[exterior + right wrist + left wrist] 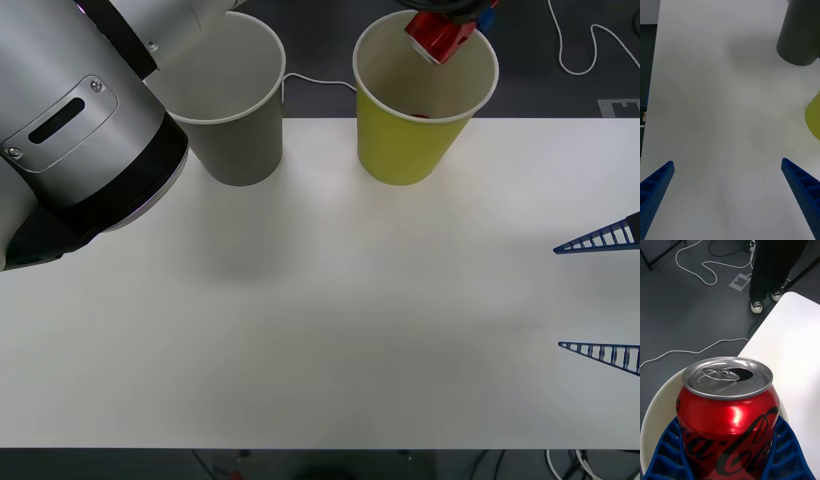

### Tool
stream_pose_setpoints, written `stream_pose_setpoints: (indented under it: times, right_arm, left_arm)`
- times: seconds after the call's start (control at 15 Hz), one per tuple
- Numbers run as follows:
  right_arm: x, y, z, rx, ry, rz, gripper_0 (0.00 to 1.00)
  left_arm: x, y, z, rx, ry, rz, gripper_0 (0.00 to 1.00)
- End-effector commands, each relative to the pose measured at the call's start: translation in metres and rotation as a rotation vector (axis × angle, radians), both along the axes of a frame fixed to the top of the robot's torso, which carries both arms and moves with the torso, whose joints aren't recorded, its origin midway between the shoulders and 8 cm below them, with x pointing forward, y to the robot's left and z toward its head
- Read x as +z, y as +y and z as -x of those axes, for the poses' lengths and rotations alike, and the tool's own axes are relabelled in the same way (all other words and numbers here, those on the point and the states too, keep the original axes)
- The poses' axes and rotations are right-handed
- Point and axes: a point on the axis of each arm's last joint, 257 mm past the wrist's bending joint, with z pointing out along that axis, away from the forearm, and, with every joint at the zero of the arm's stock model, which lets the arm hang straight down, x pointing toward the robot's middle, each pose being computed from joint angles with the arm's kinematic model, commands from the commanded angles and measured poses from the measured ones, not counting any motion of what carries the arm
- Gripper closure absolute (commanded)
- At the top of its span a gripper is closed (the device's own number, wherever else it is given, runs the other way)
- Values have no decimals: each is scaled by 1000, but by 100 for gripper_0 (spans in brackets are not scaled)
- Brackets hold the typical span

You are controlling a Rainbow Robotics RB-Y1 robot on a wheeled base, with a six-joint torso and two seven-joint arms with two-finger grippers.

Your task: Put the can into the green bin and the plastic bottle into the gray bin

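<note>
Tabletop (330, 330) has plenty of open room. Gray bin (235, 110) and green bin (420, 110) stand side by side at the far edge. Left gripper (730, 453) is closed on the can (728, 416), held above the green bin's mouth, not yet released. Right gripper (600, 295) idles wide apart, holding nothing, at the near right. Bottle step: can't judge.

can (728, 420): glossy red painted metal, brushed silver top reflecting light | left gripper (728, 461): fingers (666, 450) showing as ribbed matt blue plastic | green bin (420, 140), gray bin (235, 130): presenting smooth matt walls | table (320, 330): appearing smooth matt white
</note>
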Motion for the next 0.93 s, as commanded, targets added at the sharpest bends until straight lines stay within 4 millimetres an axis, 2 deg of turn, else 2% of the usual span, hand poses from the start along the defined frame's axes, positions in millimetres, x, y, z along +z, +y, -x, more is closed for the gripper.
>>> stream_pose_setpoints:
  times: [0.07, 0.13, 0.2, 0.27, 0.67, 0.8, 0.93]
  right_arm:
    - [0, 0, 0, 0, 0, 0, 0]
    - [0, 0, 0, 0, 0, 0, 0]
    - [0, 0, 0, 0, 0, 0, 0]
    - [0, 0, 0, 0, 0, 0, 0]
    - [0, 0, 0, 0, 0, 0, 0]
    - [0, 0, 0, 0, 0, 0, 0]
    - [0, 0, 0, 0, 0, 0, 0]
  left_arm:
    - [-1, 2, -1, 5, 2, -2, 100]
    - [-1, 2, -2, 6, 0, -1, 60]
    - [-1, 2, -2, 6, 0, -1, 8]
    - [-1, 2, -2, 6, -1, -2, 0]
    - [6, 7, 2, -7, 12, 5, 0]
    - [17, 25, 9, -43, 32, -18, 0]
    - [26, 57, 11, -80, 56, -36, 0]
